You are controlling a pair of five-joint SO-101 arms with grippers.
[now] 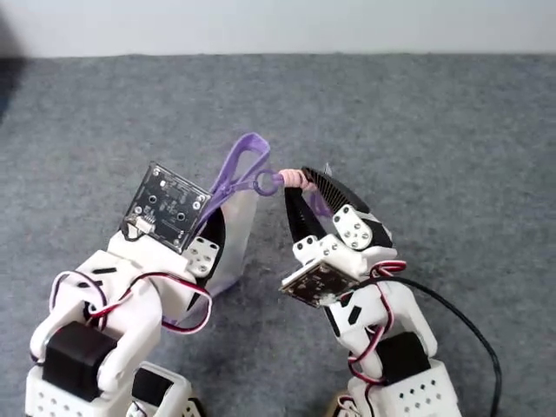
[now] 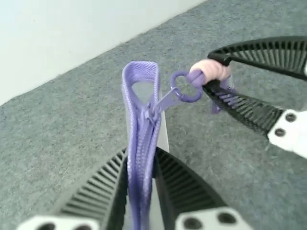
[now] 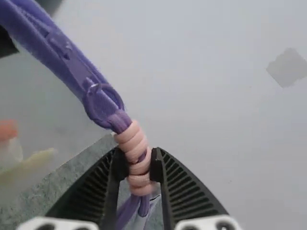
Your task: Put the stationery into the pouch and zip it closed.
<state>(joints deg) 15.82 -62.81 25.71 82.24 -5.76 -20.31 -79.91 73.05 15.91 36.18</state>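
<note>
Grey felt-like mat (image 1: 434,130) across the table. Above it, pouch (image 1: 241,228), hanging in the air, pinched between jaws of left gripper (image 2: 142,158), just beside right gripper (image 1: 294,181).

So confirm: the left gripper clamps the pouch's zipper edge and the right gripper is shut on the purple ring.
One error: the right gripper is shut on the pink coiled tab hanging from the purple ring, not the ring itself; the right wrist view shows it. The rest holds.
</note>
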